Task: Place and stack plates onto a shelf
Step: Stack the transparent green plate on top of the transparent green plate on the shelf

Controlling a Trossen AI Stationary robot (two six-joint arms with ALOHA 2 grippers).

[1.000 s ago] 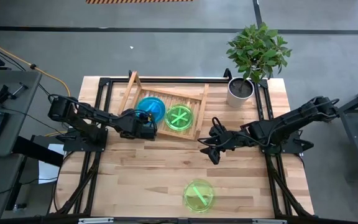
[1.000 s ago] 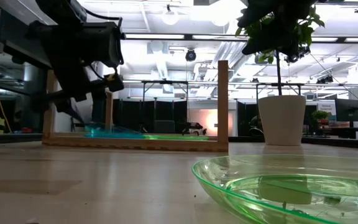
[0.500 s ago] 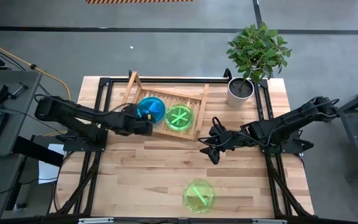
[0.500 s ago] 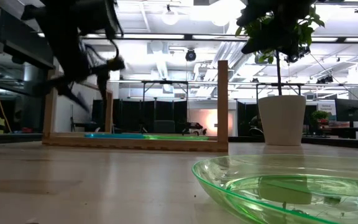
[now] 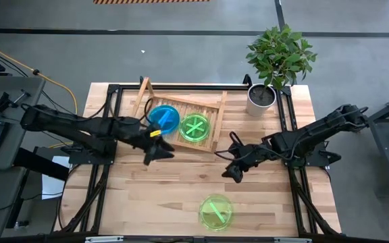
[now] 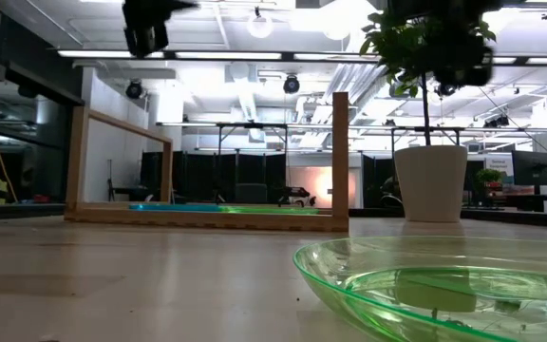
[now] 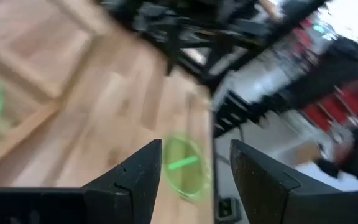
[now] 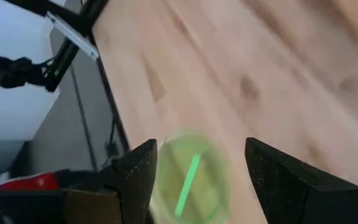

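Plates: blue, green on shelf | loose green plate, seemingly untouched

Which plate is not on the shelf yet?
The green plate lying alone on the table near its front edge; the blue plate and the other green plate lie on the shelf.

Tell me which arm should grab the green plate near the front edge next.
Right, probably. The right gripper is open, empty and nearer the loose green plate. The left gripper, also open and empty, is farther off, beside the shelf.
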